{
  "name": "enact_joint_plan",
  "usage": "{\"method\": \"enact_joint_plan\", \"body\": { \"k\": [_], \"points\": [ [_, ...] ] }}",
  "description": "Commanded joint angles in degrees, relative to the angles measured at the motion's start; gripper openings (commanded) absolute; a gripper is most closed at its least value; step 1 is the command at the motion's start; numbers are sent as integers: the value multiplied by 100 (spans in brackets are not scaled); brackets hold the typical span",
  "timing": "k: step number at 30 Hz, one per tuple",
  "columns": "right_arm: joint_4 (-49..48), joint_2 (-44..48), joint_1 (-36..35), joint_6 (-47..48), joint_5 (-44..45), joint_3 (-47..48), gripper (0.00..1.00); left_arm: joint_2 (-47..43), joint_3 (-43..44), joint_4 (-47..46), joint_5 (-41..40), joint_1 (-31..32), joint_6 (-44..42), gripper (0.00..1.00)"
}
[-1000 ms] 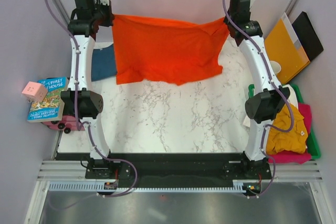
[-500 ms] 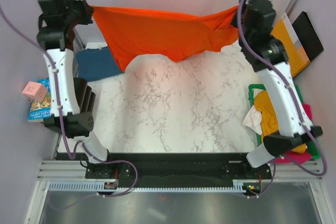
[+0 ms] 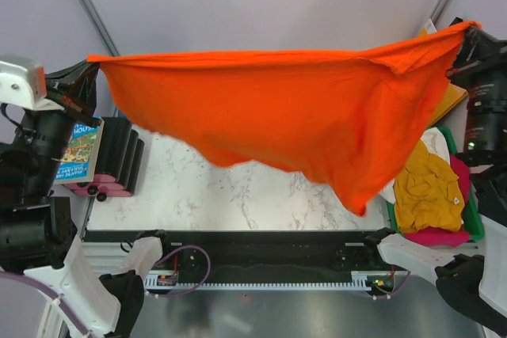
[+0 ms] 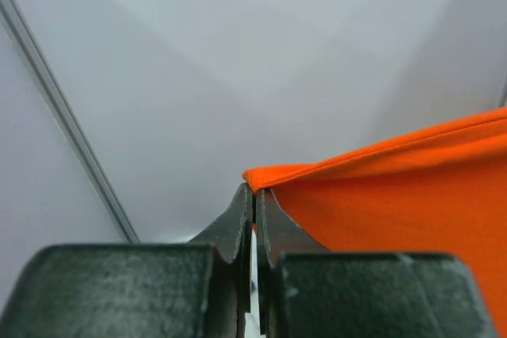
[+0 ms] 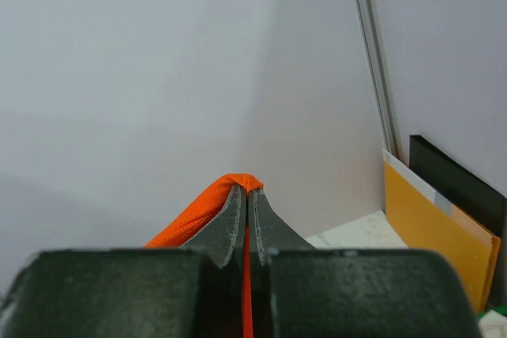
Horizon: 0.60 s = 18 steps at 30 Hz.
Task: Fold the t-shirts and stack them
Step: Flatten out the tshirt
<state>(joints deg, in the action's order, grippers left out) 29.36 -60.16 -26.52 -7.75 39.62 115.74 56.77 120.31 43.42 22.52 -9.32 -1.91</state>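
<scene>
**Left gripper.** The left gripper point(image 4: 253, 192) has its jaws pressed together on one corner of the orange-red t-shirt point(image 3: 277, 116). In the left wrist view the hemmed edge of the cloth runs from the fingertips away to the right.

**Right gripper.** The right gripper point(image 5: 247, 187) is clamped on the opposite corner. A thin fold of orange cloth sits between the fingers and bulges over their tips.

**T-shirt position.** The orange-red t-shirt hangs in the air between the two grippers, above the marble table point(image 3: 238, 195). Its upper edge is stretched nearly straight from left to right. The lower edge sags unevenly and hangs lowest toward the right side.

**Other t-shirts.** A green basket point(image 3: 474, 210) stands at the right edge of the table. It holds a crumpled mustard yellow t-shirt point(image 3: 428, 187) lying on a pink t-shirt point(image 3: 444, 237), with white cloth point(image 3: 434, 142) just behind them.

**Surroundings.** A children's book point(image 3: 79, 152) lies at the left edge of the table. An orange-yellow envelope point(image 5: 432, 227) and a flat black item point(image 5: 459, 184) lean against the right wall.
</scene>
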Motion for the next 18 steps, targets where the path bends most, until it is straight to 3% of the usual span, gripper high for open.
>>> {"method": "enact_joint_plan", "body": {
  "k": [1, 8, 12, 16, 18],
  "points": [
    [219, -189, -2, 195, 485, -622, 0, 387, -701, 475, -213, -52, 139, 2],
    [-70, -654, -2, 54, 723, -1299, 0, 861, -1307, 27, -99, -43, 139, 2],
    [-299, -1373, 409, -95, 444, -1450, 0, 1528, -1651, -412, 24, -43, 139, 2],
    [-414, -2436, 780, -139, 222, -846, 0, 2687, -1135, -747, 94, -8, 139, 2],
    [-414, -3198, 937, -183, 144, -380, 0, 3680, -234, -756, 24, 114, 279, 2]
  ]
}}
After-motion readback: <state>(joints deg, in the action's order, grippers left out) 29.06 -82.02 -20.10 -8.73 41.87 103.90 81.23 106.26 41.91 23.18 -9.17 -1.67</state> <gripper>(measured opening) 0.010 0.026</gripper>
